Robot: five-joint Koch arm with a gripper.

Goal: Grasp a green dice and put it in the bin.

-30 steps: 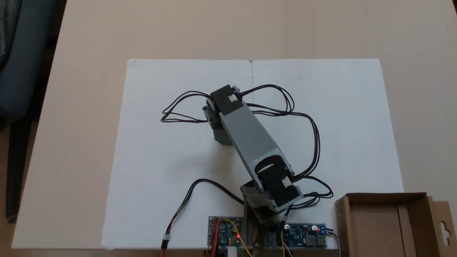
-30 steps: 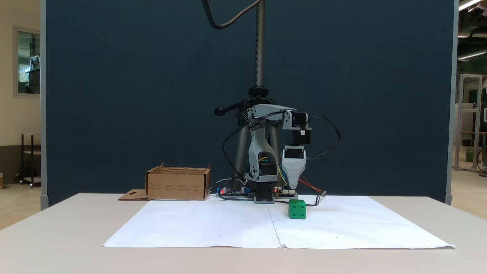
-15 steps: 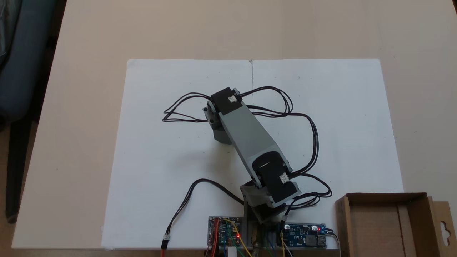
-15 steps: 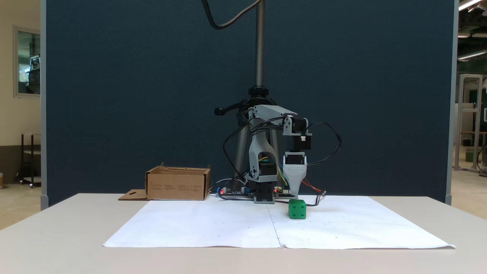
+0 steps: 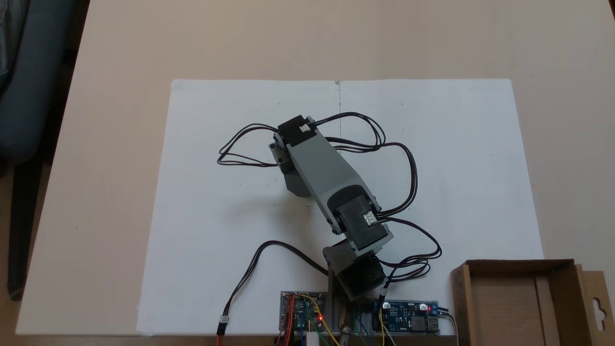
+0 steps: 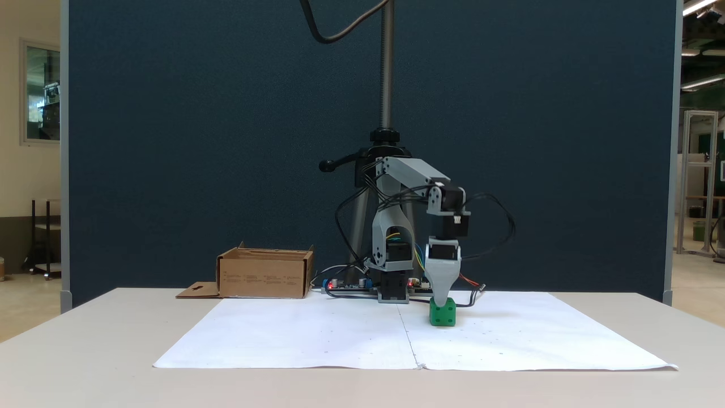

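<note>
In the fixed view from table height we see the green dice (image 6: 442, 313) just right of frame centre, standing on the white paper (image 6: 317, 334). The gripper (image 6: 441, 301) points straight down, its grey tip overlapping the dice's top edge; we cannot tell whether its jaws are apart or closed around it, as only one tip shows. The bin (image 6: 264, 274) stands left of centre, well apart from the dice. From above, the bin (image 5: 557, 303) fills the lower right corner.
</note>
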